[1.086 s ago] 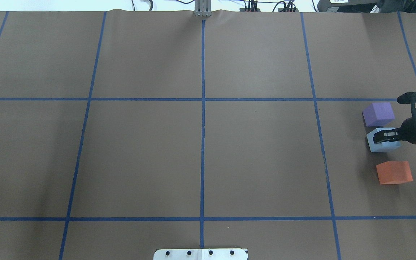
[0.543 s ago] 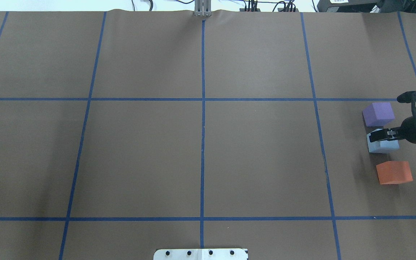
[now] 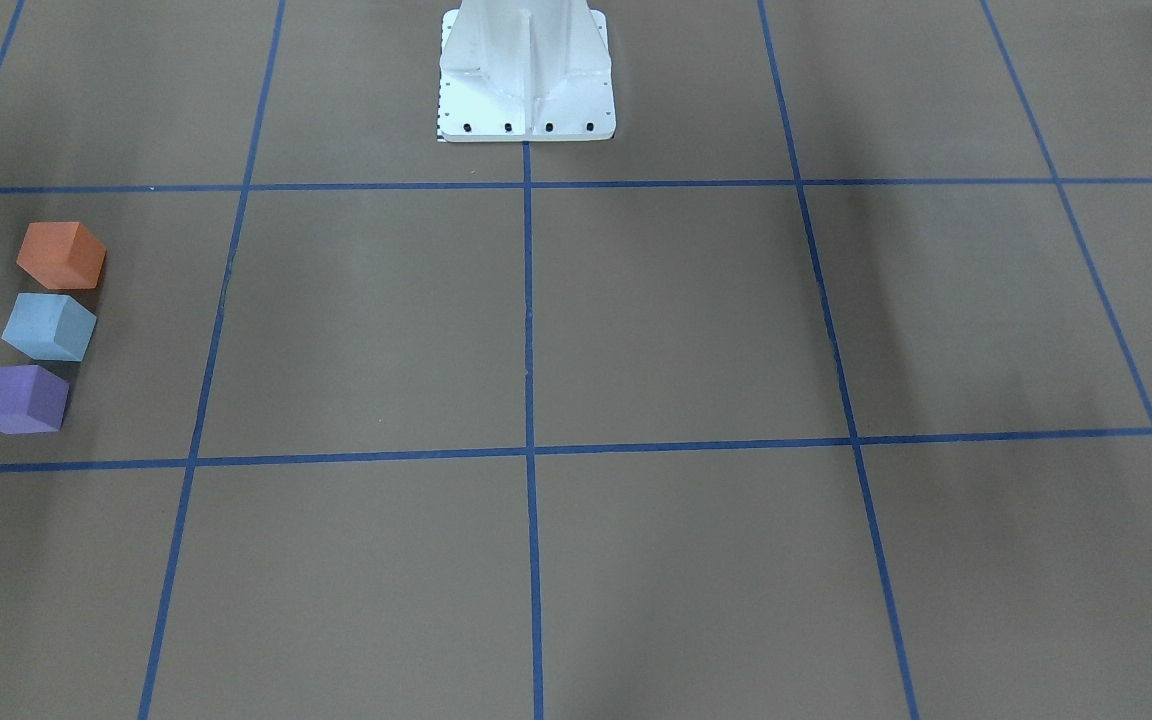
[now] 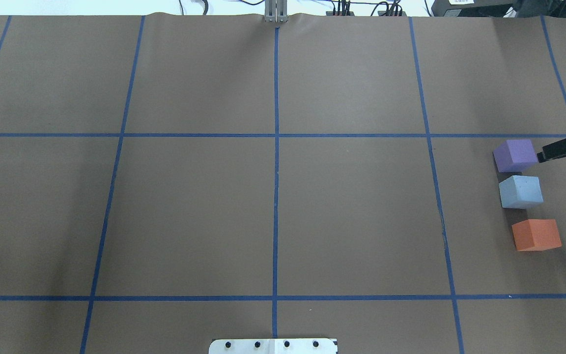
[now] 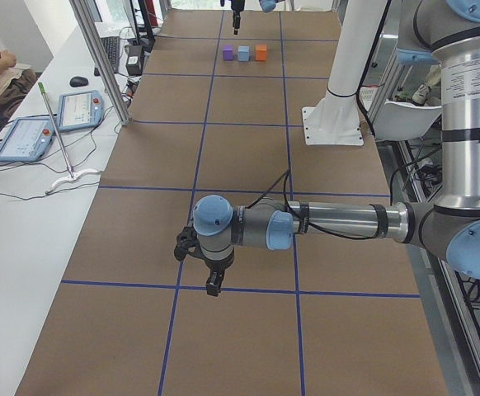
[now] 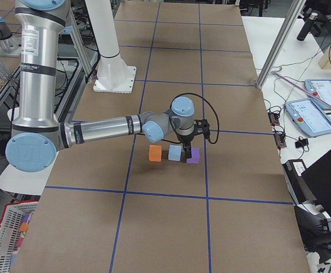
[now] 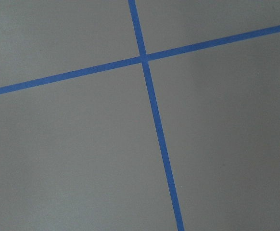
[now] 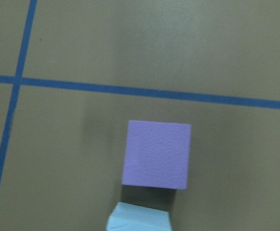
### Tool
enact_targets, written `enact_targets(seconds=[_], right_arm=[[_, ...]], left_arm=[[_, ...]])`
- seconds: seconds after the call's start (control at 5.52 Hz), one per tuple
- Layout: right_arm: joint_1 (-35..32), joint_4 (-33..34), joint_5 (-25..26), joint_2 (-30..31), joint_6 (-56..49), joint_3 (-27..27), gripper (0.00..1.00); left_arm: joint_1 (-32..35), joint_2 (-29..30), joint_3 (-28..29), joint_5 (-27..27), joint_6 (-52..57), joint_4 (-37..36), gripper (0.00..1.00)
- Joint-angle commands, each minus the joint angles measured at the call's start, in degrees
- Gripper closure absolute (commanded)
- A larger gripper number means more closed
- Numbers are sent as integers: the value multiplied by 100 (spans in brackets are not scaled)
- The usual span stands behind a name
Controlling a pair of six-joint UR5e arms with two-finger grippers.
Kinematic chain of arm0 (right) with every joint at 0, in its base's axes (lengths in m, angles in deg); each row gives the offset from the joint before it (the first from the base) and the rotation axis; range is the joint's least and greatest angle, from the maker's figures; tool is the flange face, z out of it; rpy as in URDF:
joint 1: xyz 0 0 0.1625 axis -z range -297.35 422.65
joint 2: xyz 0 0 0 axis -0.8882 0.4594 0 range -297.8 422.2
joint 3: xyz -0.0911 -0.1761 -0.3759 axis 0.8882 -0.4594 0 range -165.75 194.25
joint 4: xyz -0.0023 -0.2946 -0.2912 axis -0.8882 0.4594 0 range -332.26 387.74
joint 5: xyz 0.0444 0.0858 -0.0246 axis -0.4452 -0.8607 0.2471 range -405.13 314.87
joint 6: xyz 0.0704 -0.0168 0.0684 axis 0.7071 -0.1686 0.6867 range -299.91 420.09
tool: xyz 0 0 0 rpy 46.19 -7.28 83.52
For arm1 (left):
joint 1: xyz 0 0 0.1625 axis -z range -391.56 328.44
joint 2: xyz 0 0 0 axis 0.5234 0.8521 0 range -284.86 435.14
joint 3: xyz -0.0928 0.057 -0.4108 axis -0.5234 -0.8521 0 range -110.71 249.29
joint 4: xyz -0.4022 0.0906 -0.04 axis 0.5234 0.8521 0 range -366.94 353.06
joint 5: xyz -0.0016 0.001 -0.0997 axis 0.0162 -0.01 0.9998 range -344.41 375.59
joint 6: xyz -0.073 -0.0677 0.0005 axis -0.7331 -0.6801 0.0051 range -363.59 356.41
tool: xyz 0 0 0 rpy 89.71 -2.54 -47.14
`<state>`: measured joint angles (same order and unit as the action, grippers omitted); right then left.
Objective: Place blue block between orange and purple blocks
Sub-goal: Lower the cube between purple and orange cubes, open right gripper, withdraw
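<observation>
The light blue block (image 4: pixel 521 191) rests on the table between the purple block (image 4: pixel 515 155) and the orange block (image 4: pixel 536 235), in one row near the right edge. The row also shows in the front view, with blue (image 3: pixel 48 326), purple (image 3: pixel 19 398) and orange (image 3: pixel 61 255). My right gripper (image 4: pixel 564 123) is open and empty. It is raised beside the purple block, with one finger (image 4: pixel 558 149) just right of it. The right wrist view looks down on the purple block (image 8: pixel 157 154). My left gripper (image 5: pixel 211 276) hovers high over bare table far from the blocks. It is empty, but I cannot tell whether it is open or closed.
The robot's white base plate (image 4: pixel 273 345) sits at the near middle edge. Blue tape lines (image 4: pixel 276 147) divide the brown table cover into squares. The row of blocks lies close to the table's right end.
My right gripper has moved off the blue block, up and toward the far right edge. The blue block has stayed on the table between the other two.
</observation>
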<state>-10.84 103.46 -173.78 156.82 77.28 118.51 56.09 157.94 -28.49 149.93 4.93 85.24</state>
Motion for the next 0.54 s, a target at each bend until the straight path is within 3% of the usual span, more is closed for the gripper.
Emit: enact_targets(seconds=[0.0,0.18,0.36], right_arm=[[-1450,2199,-90,-329,-2892,-3,0],[-1892,2627,-55,17,-3122,-64,0],[-1958,2362,-11,508,-3142,14,0]], left_arm=[[6,-61,23,-13,-8,-8,0],[6,-44,32,-13,-25,-17,0],[6,-61,14,-4,-8,-8,0]])
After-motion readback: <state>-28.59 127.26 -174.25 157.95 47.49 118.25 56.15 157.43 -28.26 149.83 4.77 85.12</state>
